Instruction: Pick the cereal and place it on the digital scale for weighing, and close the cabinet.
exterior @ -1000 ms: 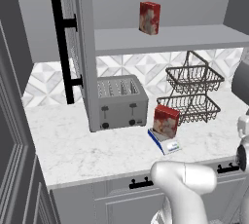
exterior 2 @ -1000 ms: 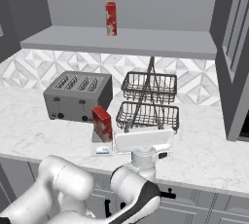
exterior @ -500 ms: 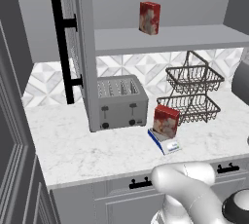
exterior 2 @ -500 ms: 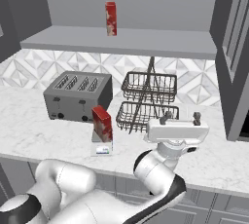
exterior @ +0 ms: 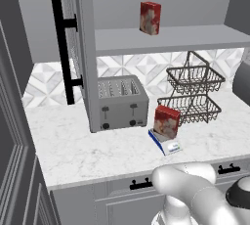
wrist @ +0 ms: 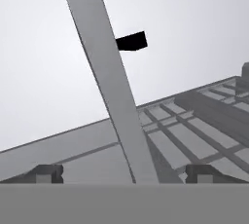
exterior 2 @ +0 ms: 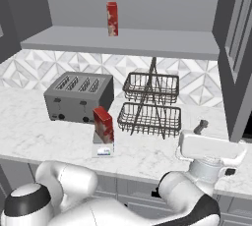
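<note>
Your gripper [wrist: 124, 173] has its jaws spread wide at the frame's bottom, holding nothing, facing the edge of a cabinet [wrist: 109, 86] door. You'll find the cereal [exterior: 166, 121] at center right, standing on the digital scale [exterior: 165, 144] beside the toaster [exterior: 120, 102].

Even, soft rendered light all over, no glare. Faint shadows sit under the big grey metal toaster [exterior: 119, 102] on the white marble table [exterior: 88, 148]. Edges near that toaster look slightly jagged; the hand view is flat, grey, low-contrast.
</note>
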Robot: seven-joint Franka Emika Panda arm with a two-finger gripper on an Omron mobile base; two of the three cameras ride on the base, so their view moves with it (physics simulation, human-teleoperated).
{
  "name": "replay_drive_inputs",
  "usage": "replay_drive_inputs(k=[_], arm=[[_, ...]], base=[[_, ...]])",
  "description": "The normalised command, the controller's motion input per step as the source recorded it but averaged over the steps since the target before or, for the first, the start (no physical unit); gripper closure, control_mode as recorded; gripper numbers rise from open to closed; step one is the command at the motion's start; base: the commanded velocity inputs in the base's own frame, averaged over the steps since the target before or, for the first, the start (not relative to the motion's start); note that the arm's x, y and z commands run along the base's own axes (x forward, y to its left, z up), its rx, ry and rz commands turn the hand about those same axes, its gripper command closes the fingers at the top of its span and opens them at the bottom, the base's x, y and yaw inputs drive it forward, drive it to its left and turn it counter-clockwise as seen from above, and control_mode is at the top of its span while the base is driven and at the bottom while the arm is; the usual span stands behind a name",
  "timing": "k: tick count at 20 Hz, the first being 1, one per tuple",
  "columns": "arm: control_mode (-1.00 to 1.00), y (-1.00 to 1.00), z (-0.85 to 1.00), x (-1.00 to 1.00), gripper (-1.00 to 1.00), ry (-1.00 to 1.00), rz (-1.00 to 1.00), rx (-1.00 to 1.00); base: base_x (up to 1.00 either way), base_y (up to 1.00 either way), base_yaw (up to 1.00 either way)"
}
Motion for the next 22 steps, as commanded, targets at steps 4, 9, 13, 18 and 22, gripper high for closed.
replay_drive_inputs(k=[4, 9, 13, 18, 22], arm=[[-1.00, -0.68, 0.00, -0.31, -1.00, 0.17, 0.00, 0.00], [-1.00, -0.41, 0.00, -0.05, -1.00, 0.13, 0.00, 0.00], [-1.00, -0.10, 0.04, 0.00, -1.00, 0.06, 0.03, 0.00], [-1.00, 0.00, 0.38, 0.00, -1.00, 0.11, 0.06, -0.01], [-1.00, 0.00, 0.46, 0.00, -1.00, 0.11, 0.07, -0.04]], base=[[0.00, 0.00, 0.00], [0.00, 0.00, 0.00], [0.00, 0.00, 0.00], [0.00, 0.00, 0.00], [0.00, 0.00, 0.00]])
